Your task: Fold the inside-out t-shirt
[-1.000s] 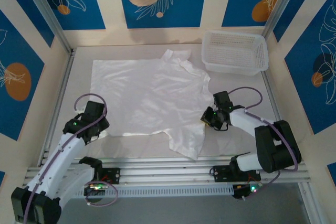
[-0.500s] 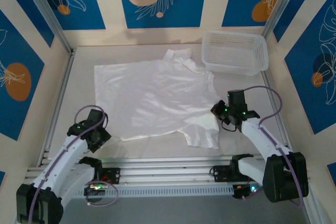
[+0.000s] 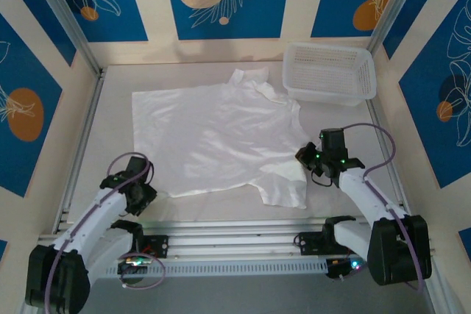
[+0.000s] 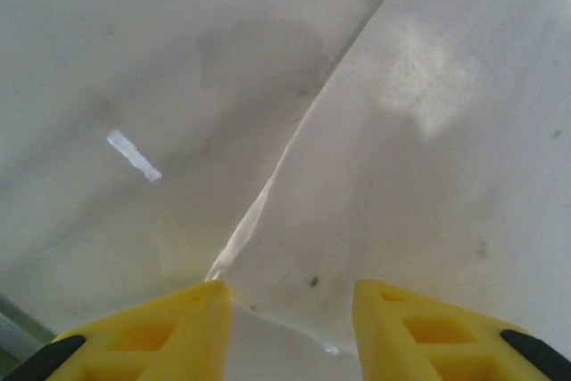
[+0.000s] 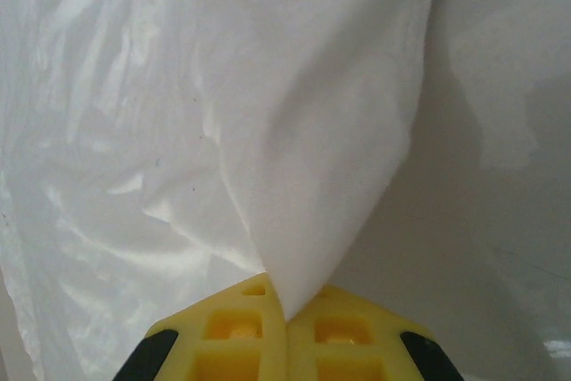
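The inside-out t-shirt (image 3: 213, 134) is a thin white cloth lying spread across the middle of the table, its hem to the left and a sleeve flap (image 3: 283, 189) hanging toward the near edge. My right gripper (image 3: 306, 158) is shut on the shirt's right edge, and the cloth (image 5: 303, 122) rises in a peak from its closed yellow fingers (image 5: 241, 336). My left gripper (image 3: 147, 195) stands open at the shirt's near-left corner. That corner (image 4: 393, 185) lies flat on the table, reaching in between the spread yellow fingertips (image 4: 192, 310).
A white plastic mesh basket (image 3: 329, 71) stands at the back right, close to the shirt's far sleeve (image 3: 250, 79). Aluminium rails (image 3: 228, 229) run along the near edge, and side walls close in the table (image 3: 110, 108) left and right.
My right gripper has lifted the shirt's right side. My left gripper has drawn back toward the near edge and now sits just off the shirt's corner.
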Motion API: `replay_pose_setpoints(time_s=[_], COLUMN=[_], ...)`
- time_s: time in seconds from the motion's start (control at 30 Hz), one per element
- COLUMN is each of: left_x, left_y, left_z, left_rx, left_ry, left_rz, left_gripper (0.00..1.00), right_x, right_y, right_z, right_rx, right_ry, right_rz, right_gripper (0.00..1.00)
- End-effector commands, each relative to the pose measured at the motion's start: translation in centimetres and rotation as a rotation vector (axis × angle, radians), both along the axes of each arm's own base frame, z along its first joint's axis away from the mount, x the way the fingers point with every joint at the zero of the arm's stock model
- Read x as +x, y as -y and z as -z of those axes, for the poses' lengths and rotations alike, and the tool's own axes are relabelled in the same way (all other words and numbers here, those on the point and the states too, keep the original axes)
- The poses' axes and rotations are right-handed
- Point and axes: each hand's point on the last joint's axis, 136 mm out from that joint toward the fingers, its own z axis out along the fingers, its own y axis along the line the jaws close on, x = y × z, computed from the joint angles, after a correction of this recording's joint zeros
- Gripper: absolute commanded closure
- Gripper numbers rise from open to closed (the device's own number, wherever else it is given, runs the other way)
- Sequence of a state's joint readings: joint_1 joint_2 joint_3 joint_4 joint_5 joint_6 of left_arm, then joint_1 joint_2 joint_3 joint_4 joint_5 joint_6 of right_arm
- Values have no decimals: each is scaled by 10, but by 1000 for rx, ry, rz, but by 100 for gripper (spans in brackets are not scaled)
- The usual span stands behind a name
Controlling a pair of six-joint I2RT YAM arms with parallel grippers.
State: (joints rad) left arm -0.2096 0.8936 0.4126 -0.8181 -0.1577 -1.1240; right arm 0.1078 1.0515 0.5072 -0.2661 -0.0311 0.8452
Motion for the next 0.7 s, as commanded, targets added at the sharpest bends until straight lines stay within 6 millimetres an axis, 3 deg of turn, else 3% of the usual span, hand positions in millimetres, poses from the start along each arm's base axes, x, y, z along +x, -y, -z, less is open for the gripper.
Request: replay_pose_setpoints(time_s=[0.0, 0.1, 0.2, 0.5, 0.67], left_x=[3, -3, -7, -19, -10], left_y=[-6, -19, -26, -44, -31], left_z=[3, 1, 1, -18, -12], left_rx=[18, 80, 103, 171, 102], left_ry=[7, -15, -27, 15, 36], left_rz=[-27, -48, -67, -60, -16], left_gripper=[64, 77, 100, 100, 100], right_x=[-6, -9, -15, -43, -58], right_y=[1, 8, 17, 38, 37], right_z=[-3, -3, 4, 24, 33], right_rx=[14, -12, -37, -88, -84], right_ry=[4, -7, -39, -146, -184], right_rz=[14, 46, 87, 153, 147], right_gripper=[100, 100, 100, 100, 100])
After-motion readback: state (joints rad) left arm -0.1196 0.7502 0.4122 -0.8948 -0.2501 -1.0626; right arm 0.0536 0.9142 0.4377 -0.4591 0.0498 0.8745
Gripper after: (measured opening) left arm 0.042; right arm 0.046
